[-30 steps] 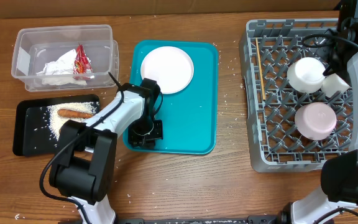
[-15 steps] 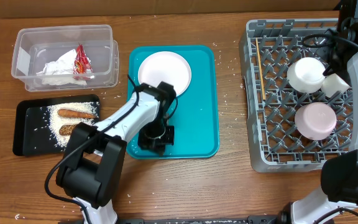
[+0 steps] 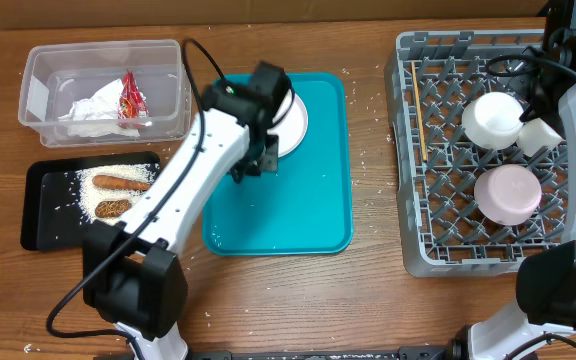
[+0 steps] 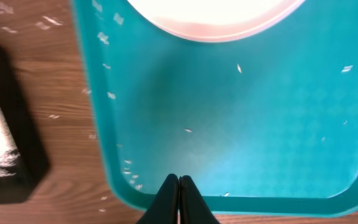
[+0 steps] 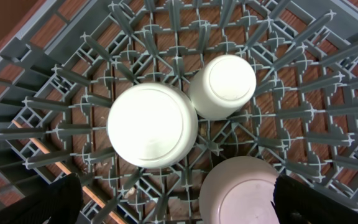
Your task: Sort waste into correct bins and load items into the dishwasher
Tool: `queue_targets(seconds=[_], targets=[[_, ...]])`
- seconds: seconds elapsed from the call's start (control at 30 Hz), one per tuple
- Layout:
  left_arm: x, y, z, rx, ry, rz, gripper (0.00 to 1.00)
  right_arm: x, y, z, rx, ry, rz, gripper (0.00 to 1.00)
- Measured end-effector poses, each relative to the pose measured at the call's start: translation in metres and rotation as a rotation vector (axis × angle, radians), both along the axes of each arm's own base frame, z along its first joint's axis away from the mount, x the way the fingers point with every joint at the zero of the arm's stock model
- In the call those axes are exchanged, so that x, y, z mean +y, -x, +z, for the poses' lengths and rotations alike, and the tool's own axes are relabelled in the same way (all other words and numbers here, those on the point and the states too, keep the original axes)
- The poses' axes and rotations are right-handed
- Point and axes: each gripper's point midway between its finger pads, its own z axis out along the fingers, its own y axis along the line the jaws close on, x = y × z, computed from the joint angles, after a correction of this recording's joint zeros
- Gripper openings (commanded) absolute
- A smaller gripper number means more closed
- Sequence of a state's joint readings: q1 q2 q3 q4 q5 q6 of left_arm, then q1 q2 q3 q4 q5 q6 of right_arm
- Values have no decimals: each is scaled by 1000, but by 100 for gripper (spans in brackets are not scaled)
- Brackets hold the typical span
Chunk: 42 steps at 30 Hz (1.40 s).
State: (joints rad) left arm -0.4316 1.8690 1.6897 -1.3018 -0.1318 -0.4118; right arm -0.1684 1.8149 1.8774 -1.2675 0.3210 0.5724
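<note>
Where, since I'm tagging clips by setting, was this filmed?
Probably a lab tabletop staged as a dish-clearing station, not a real kitchen: a dish rack with bowls sits on a wooden table, beside a teal tray holding a plate.

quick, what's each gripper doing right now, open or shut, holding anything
left gripper: shut, holding nothing
right gripper: open, holding nothing

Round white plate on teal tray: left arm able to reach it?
Probably yes: the left gripper hangs over the teal plastic tray beside the round white plate, nothing between; its shut jaws must open first.
</note>
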Motion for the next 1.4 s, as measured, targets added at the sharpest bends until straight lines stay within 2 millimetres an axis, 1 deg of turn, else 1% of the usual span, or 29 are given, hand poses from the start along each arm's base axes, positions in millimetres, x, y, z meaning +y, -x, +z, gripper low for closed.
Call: queue_targets(seconds=[0.03, 0.1, 0.13, 0.17, 0.23, 0.27, 0.3, 0.4, 0.43, 0.5, 0.53, 0.6, 0.63, 0.67, 0.73, 0.83, 0.9, 1.03, 1.1, 1.13, 1.17, 1.3, 1.33, 1.4], targets=[[4, -5, 9, -17, -2, 8, 16, 0, 0, 0, 0, 0, 0, 100], [13, -15, 29, -58, 2, 42, 17, 0, 0, 0, 0, 0, 0, 100], [24, -19, 45, -77, 0, 77, 20, 0, 0, 0, 0, 0, 0, 100], [32, -20, 53, -81, -4, 108, 22, 0, 0, 0, 0, 0, 0, 100], [56, -18, 71, -84, -14, 203, 27, 0, 0, 0, 0, 0, 0, 100], [65, -20, 78, -97, -12, 237, 44, 0, 0, 0, 0, 0, 0, 100], [79, -22, 87, -113, -8, 295, 100, 0, 0, 0, 0, 0, 0, 100], [119, -25, 108, -168, 8, 444, 100, 0, 0, 0, 0, 0, 0, 100], [136, -22, 114, -182, 14, 512, 100, 0, 0, 0, 0, 0, 0, 100], [169, -11, 123, -197, 19, 647, 100, 0, 0, 0, 0, 0, 0, 100], [192, -1, 128, -201, 18, 748, 100, 0, 0, 0, 0, 0, 0, 100], [224, 10, 131, -205, 17, 875, 100, 0, 0, 0, 0, 0, 0, 100], [236, 14, 131, -208, 16, 920, 100, 0, 0, 0, 0, 0, 0, 100], [252, 19, 131, -209, 16, 976, 100, 0, 0, 0, 0, 0, 0, 100], [274, 28, 131, -210, 22, 1057, 100, 0, 0, 0, 0, 0, 0, 100], [301, 41, 130, -211, 64, 1188, 100, 0, 0, 0, 0, -1, 0, 100], [310, 46, 129, -210, 117, 1259, 100, 0, 0, 0, 0, 0, 0, 100], [317, 50, 128, -210, 162, 1321, 100, 0, 0, 0, -1, -1, 0, 100], [320, 51, 129, -218, 162, 1334, 100, 0, -5, 2, -23, -4, 3, 100], [322, 50, 129, -224, 159, 1339, 100, 6, -12, 3, -54, -33, 19, 100], [323, 50, 129, -227, 154, 1342, 100, 9, -16, 3, -67, -52, 30, 100], [325, 50, 130, -236, 142, 1350, 100, 45, -22, -2, -94, -245, 122, 100], [325, 50, 130, -236, 142, 1350, 100, 58, -26, 0, -113, -313, 157, 100], [325, 50, 130, -235, 143, 1350, 100, 76, -33, 4, -146, -393, 216, 100]])
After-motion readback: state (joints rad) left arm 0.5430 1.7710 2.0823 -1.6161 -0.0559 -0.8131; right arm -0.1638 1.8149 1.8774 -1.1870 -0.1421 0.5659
